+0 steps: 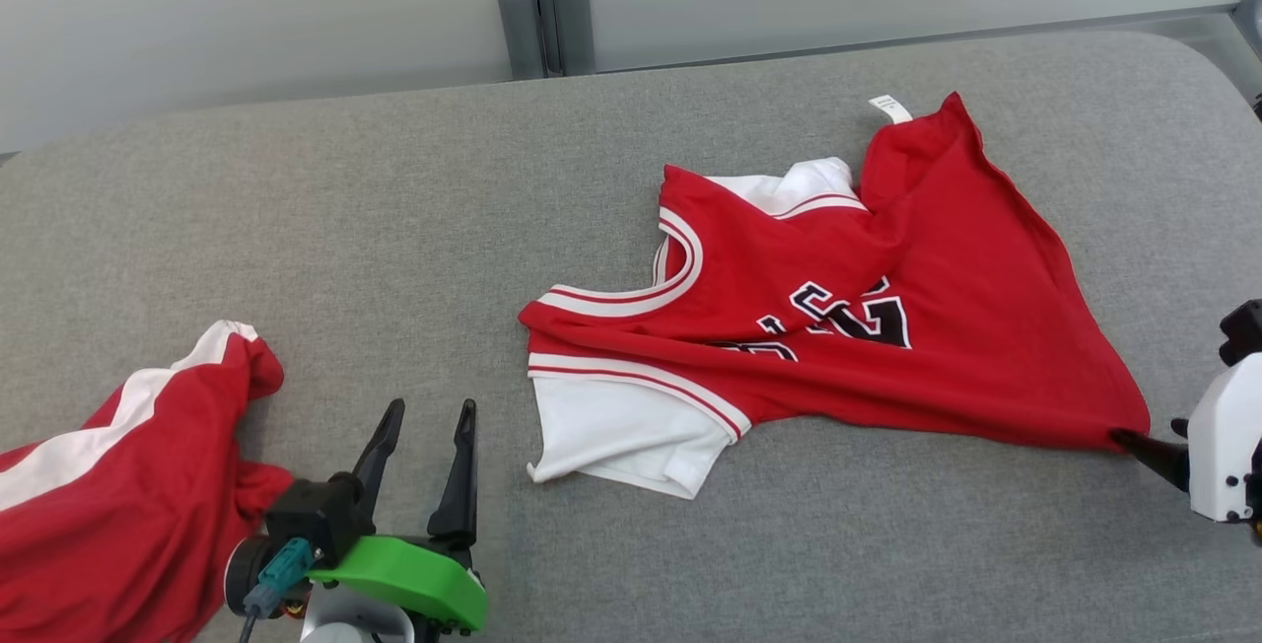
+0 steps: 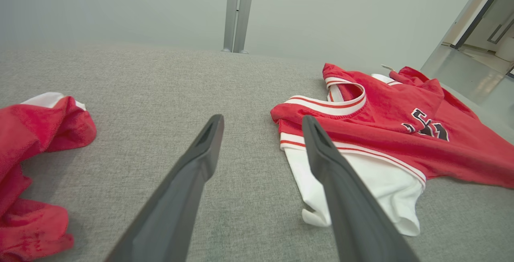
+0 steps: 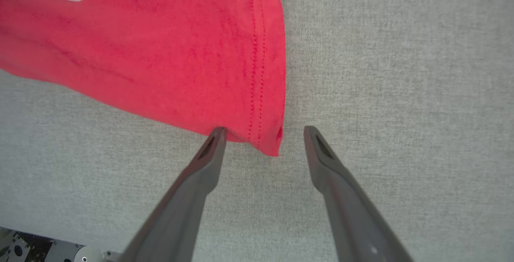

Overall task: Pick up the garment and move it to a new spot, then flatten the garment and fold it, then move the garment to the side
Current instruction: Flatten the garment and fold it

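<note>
A red jersey (image 1: 868,308) with white sleeves and dark numbers lies crumpled right of centre on the grey padded table (image 1: 394,229). My right gripper (image 3: 263,131) is open, its fingers straddling the jersey's near hem corner (image 3: 269,137); in the head view one dark fingertip (image 1: 1134,443) touches that corner. My left gripper (image 1: 426,426) stands open over bare table, left of the jersey's white sleeve (image 1: 611,431). In the left wrist view the left gripper (image 2: 263,123) has nothing between its fingers, and the jersey (image 2: 393,125) lies to the right.
A second red and white garment (image 1: 118,485) is heaped at the table's near left corner, also in the left wrist view (image 2: 36,149). A grey wall with two posts (image 1: 542,17) runs behind the table. The table's right end curves away near the right arm.
</note>
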Available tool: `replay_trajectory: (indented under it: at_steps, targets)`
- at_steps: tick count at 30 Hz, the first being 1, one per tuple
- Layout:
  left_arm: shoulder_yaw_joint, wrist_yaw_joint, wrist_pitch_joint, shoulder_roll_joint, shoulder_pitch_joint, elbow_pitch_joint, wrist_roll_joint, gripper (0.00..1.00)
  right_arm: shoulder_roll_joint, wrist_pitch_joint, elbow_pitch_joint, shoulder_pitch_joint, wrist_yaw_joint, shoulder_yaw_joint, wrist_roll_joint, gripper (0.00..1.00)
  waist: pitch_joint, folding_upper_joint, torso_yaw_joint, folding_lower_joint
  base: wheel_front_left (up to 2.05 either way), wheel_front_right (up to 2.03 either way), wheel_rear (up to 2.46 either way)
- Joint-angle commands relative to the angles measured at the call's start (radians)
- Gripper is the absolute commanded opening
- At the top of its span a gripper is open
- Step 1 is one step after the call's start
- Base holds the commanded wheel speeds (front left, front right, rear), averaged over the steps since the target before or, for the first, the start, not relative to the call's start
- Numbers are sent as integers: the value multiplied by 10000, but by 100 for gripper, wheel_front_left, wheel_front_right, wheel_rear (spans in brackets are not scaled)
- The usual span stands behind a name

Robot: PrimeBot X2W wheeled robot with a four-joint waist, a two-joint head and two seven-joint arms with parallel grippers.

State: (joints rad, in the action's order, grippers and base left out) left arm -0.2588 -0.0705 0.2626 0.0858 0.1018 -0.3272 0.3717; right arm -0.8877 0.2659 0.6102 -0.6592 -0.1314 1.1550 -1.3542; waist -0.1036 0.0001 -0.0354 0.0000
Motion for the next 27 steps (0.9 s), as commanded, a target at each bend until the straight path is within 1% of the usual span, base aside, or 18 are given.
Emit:
replay_trajectory:
  at_steps: [1, 4, 9, 11, 15, 16, 17, 18, 22, 27]
  targets:
    - [11, 5, 11, 148, -132, 0, 3, 100, -68, -269, -49, 147, 14, -176, -85, 100, 110, -1, 15, 0, 0, 0, 0]
    - [-15, 78, -105, 226, -119, 132, -38, 100, -262, -985, -409, 225, 12, -600, -127, 100, 221, -1, -4, 0, 0, 0, 0]
    - [-162, 60, -664, 382, 132, 408, -56, 100, -648, -2736, -1398, 480, 14, -1446, 87, 100, 323, -1, -87, 0, 0, 0, 0]
    - [-281, -3, -1121, 429, 377, 399, -18, 100, -579, -3390, -1587, 621, 12, -1679, 334, 100, 319, -1, -136, 0, 0, 0, 0]
    - [-583, -61, -2228, 498, 1130, 140, -130, 100, -151, -4435, -1722, 929, 14, -2186, 654, 100, 121, -1, -276, 0, 0, 0, 0]
    - [-636, -65, -2530, 507, 1348, 18, -144, 100, -41, -4585, -1709, 1013, 12, -2288, 718, 100, 70, -1, -313, 0, 0, 0, 0]
    - [-758, -68, -3057, 530, 1675, -252, -155, 100, 163, -4733, -1688, 1128, 14, -2412, 805, 100, -19, -1, -384, 0, 0, 0, 0]
    - [-829, -86, -3302, 551, 1857, -375, -196, 100, 263, -4783, -1682, 1172, 12, -2473, 858, 100, -72, -1, -422, 0, 0, 0, 0]
    - [-979, -161, -4663, 409, 2951, -1373, 63, 100, 755, -4964, -1613, 1388, 12, -2851, 1128, 100, -428, -1, -696, 0, 0, 0, 0]
    - [-1018, -56, -5687, 217, 4304, -2499, 227, 100, 1142, -4811, -1584, 1491, 12, -3093, 1390, 100, -781, -1, -1015, 0, 0, 0, 0]
